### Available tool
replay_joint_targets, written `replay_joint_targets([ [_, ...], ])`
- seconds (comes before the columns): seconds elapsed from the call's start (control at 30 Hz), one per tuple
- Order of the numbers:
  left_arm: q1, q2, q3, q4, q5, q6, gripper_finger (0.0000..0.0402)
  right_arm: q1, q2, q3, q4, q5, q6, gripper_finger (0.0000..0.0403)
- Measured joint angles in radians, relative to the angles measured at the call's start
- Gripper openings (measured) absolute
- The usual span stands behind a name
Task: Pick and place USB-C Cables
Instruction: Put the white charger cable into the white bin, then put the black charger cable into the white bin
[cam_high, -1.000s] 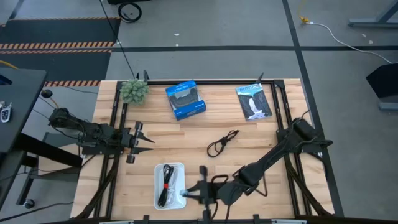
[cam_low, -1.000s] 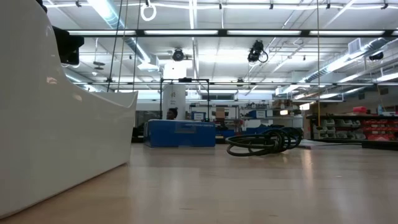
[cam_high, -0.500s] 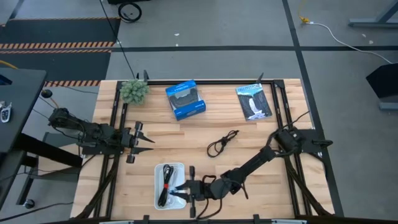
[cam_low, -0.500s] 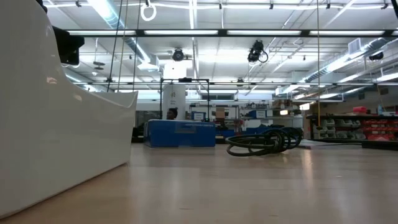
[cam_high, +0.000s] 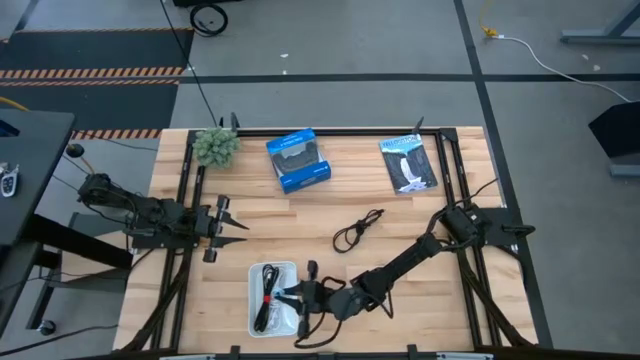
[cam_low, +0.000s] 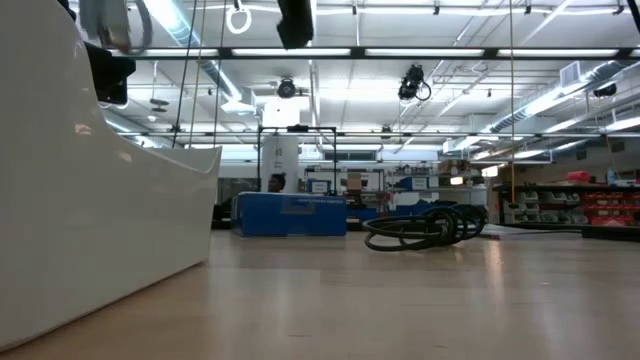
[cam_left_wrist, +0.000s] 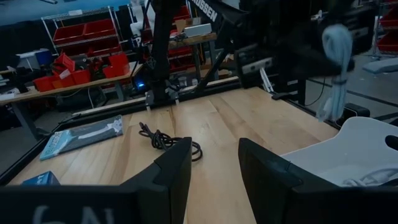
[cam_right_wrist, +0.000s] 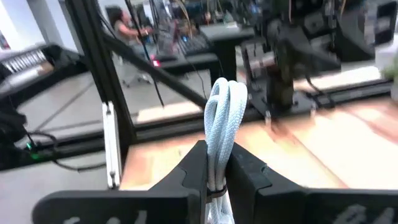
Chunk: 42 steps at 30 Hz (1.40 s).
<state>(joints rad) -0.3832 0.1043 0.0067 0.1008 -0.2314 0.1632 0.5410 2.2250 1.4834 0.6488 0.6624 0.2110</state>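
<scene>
On the wooden table (cam_high: 400, 230), a white tray (cam_high: 255, 285) sits near the front edge, holding a black cable with a red tie (cam_high: 268, 297). The right gripper (cam_high: 296, 300) hangs over the tray's right side, its fingers pinched on the grey cable bundle (cam_right_wrist: 222, 109); a plain black cable (cam_high: 357, 230) lies loose mid-table, well apart from the tray. The left gripper (cam_high: 238, 227) waits at the left, fingers spread apart and empty.

The tray (cam_high: 254, 272) sits at the table's (cam_high: 240, 225) near edge with cable bundles (cam_high: 268, 300) in it, a loose cable (cam_high: 357, 230) lies mid-table behind and to its right, and plant (cam_high: 215, 146), box (cam_high: 298, 160) and packet (cam_high: 408, 163) line the far edge, left to right.
</scene>
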Motion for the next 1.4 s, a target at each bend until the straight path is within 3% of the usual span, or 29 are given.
replay_joint_targets([
  [0.13,0.000,0.000,0.000,0.000,0.000,0.000,0.0142,-0.003,0.000,0.000,-0.108,-0.015,0.064,0.0048],
  [0.27,0.000,0.000,0.000,0.000,0.000,0.000,0.0142,-0.006,0.000,0.000,-0.177,-0.057,0.024,0.0049],
  [0.43,0.000,0.000,0.000,0.000,0.000,0.000,0.0142,0.000,0.000,0.000,-0.168,-0.078,-0.128,0.0049],
  [0.67,0.000,0.000,0.000,0.000,0.000,0.000,0.0142,-0.049,0.000,0.000,-0.172,-0.312,-0.330,0.0050],
  [0.97,0.000,0.000,0.000,0.000,0.000,0.000,0.0142,-0.111,0.000,0.000,-0.281,-0.422,-0.611,0.0053],
  [1.17,0.000,0.000,0.000,-0.001,0.000,0.000,0.0142,-0.121,0.000,0.000,-0.414,-0.456,-0.704,0.0109],
  [1.4,0.000,0.000,0.000,0.000,0.000,0.000,0.0142,-0.089,-0.020,0.000,-0.451,-0.305,-0.756,0.0199],
])
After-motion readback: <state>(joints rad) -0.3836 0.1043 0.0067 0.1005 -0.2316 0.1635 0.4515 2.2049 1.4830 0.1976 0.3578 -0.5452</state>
